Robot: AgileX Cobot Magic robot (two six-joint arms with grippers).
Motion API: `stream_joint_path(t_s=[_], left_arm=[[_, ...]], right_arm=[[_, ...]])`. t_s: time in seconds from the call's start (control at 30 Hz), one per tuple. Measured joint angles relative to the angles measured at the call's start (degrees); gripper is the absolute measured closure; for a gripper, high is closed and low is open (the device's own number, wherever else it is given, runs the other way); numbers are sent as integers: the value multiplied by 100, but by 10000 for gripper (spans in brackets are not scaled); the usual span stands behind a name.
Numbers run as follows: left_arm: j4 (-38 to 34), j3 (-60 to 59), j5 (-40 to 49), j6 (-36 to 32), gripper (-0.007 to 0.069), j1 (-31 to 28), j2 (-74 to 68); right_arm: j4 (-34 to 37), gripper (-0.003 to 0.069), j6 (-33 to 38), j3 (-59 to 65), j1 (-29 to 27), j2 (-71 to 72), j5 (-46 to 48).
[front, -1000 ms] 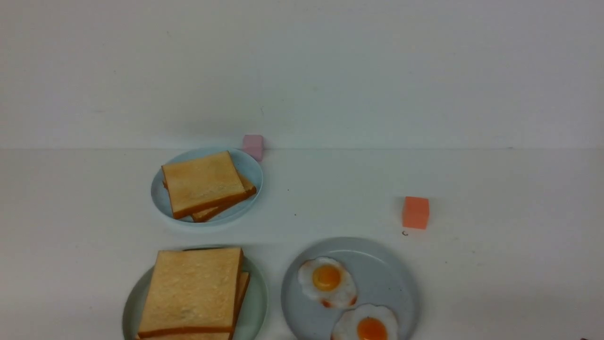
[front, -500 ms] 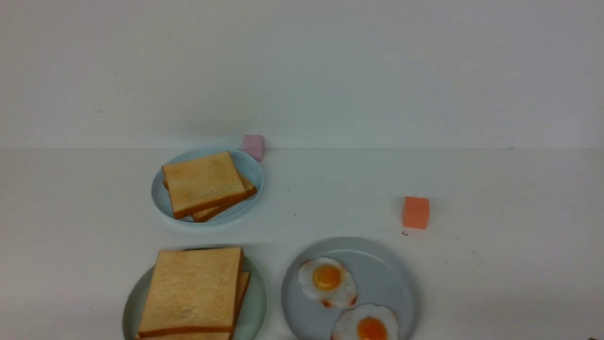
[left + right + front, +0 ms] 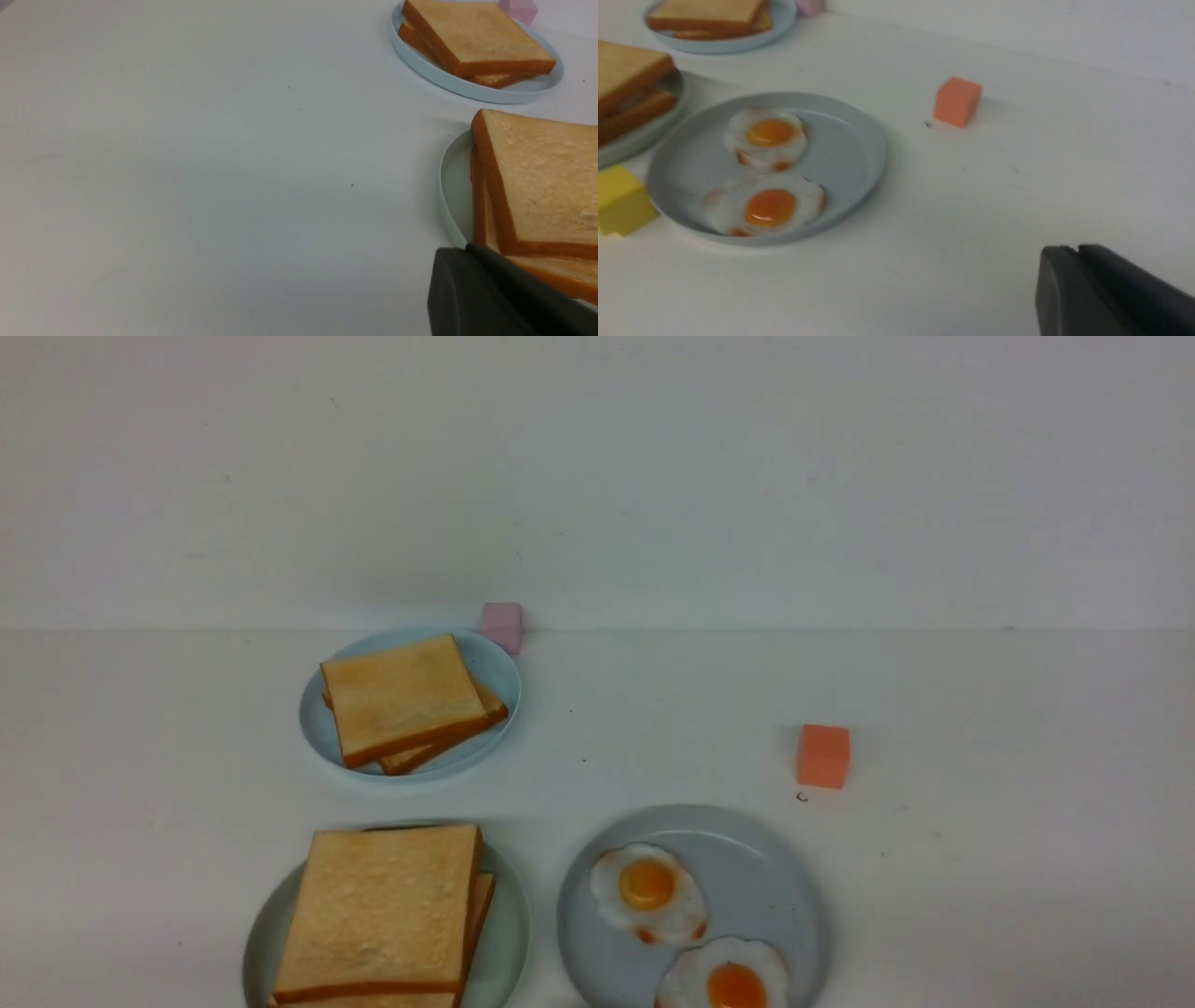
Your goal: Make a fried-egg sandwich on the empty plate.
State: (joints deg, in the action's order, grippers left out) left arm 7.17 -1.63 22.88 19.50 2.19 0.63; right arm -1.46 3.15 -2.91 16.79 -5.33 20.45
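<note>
White tabletop (image 3: 980, 709): carries all items listed; against the earlier front views we find nothing shifted on it, except that a dark sliver at the lower right corner is gone.
Pale mint-green plate (image 3: 509, 933), near left: we log the fried-egg sandwich (image 3: 383, 910) on it, two toast slices stacked; whether an egg lies between them we cannot tell.
Grey plate (image 3: 775, 887), near right: two fried eggs, one (image 3: 647, 891) behind the other (image 3: 726, 980), their edges just touching.
Light blue plate (image 3: 317, 728), farther back: two loose toast slices (image 3: 401, 695) stacked askew.
Orange cube (image 3: 822, 756), beyond the grey plate.
Pink cube (image 3: 501, 621), just behind the blue plate.
Yellow block (image 3: 616, 198), beside the grey plate in the right wrist view.
Left gripper (image 3: 495, 298), right gripper (image 3: 1101, 294): one dark edge each; jaws nearly shut
</note>
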Motion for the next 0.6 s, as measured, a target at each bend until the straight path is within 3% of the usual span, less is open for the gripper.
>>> stream_joint_path(t_s=[0.23, 0.6], left_arm=[[0, 0, -19, -5, 603, -7, 2], [0, 0, -19, -5, 591, -7, 7]], right_arm=[[22, 579, 0, 386, -795, 592, 213], [22, 568, -135, 386, -915, 595, 213]])
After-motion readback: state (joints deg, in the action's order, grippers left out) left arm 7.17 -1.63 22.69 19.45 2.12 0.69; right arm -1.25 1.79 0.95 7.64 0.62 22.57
